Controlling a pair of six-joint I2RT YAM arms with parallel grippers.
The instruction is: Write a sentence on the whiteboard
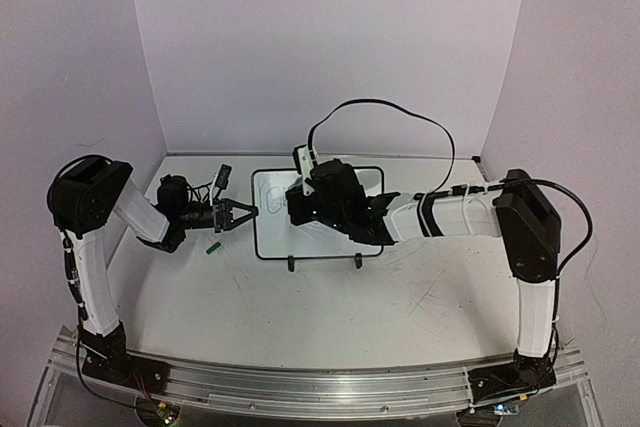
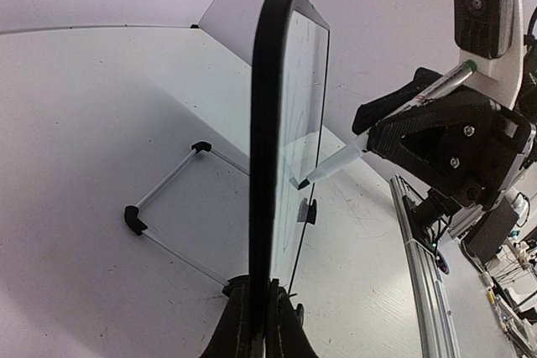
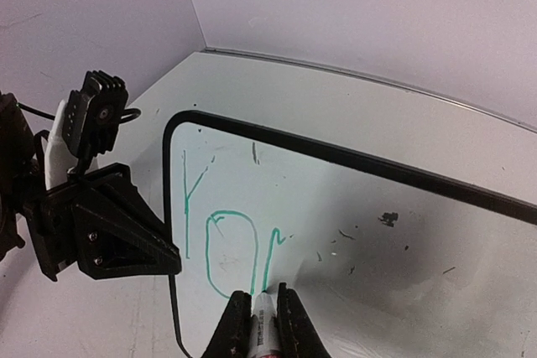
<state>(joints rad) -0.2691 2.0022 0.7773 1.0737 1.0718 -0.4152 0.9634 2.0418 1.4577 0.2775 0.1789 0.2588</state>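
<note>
My right gripper point(image 3: 256, 298) clenches the marker point(image 3: 263, 318), its tip on the whiteboard point(image 3: 377, 274) at the right end of the green sentence point(image 3: 220, 236); my left gripper point(image 2: 260, 299) clamps the board's left edge.

Green handwriting point(image 3: 220, 241) on the whiteboard point(image 3: 377, 207) is the only text that can be read. In the right wrist view it sits just above and to the left of the right gripper point(image 3: 262, 298). A tall capital "Y" is farthest left, with a rounded "o" beside it. Next comes an incomplete third letter, an upright stroke with a small hook at the top, which meets the tip of the marker point(image 3: 264, 329) pinched between the fingers. Small print on the marker's barrel is too blurred to read.
</note>
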